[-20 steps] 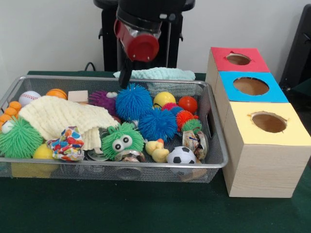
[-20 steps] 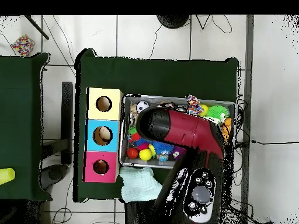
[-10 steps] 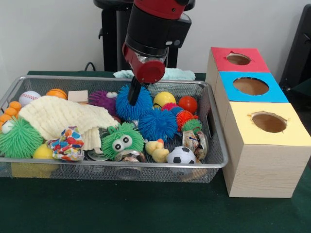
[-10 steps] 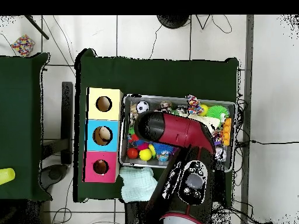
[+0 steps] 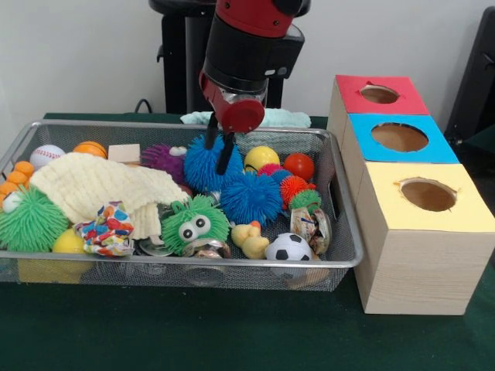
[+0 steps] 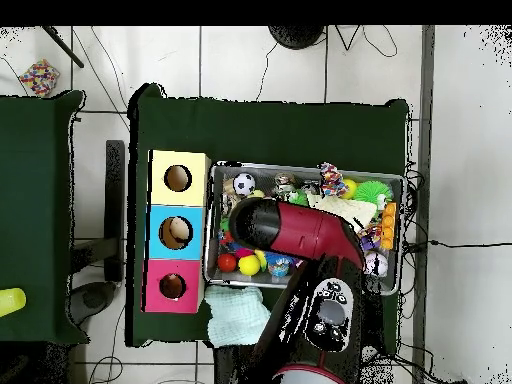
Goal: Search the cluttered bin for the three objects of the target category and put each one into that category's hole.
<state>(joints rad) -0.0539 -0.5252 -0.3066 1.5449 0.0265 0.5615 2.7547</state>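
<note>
The wire mesh bin point(image 5: 341, 202) is full of toys. My gripper point(image 5: 218, 149) hangs open and empty just over a blue spiky puffer ball point(image 5: 203, 166) at the bin's back middle. A white polka-dot cloth piece point(image 5: 107, 229) lies at the bin's front left, next to a cream knitted cloth point(image 5: 93, 184). A mint cloth point(image 5: 272, 117) lies on the table behind the bin. The yellow-topped hole point(image 5: 428, 195) is at the right, nearest the camera. In the overhead view the arm point(image 6: 295, 232) covers the middle of the bin point(image 6: 212, 225) and hides the gripper; the polka-dot cloth point(image 6: 331, 179) and yellow hole point(image 6: 178, 178) show.
Blue-topped point(image 5: 399, 137) and red-topped point(image 5: 379, 93) holes sit behind the yellow one. The bin also holds a green puffer with eyes point(image 5: 194, 224), a second blue puffer point(image 5: 251, 198), a rubber duck point(image 5: 249, 239), a soccer ball point(image 5: 288, 247) and a baseball point(image 5: 46, 155). Another multicolour piece point(image 6: 39, 76) lies on the floor by a side table.
The arm has swung right and come down over the back of the bin. Both fingers now show apart above the blue puffer ball. Nothing in the bin has moved.
</note>
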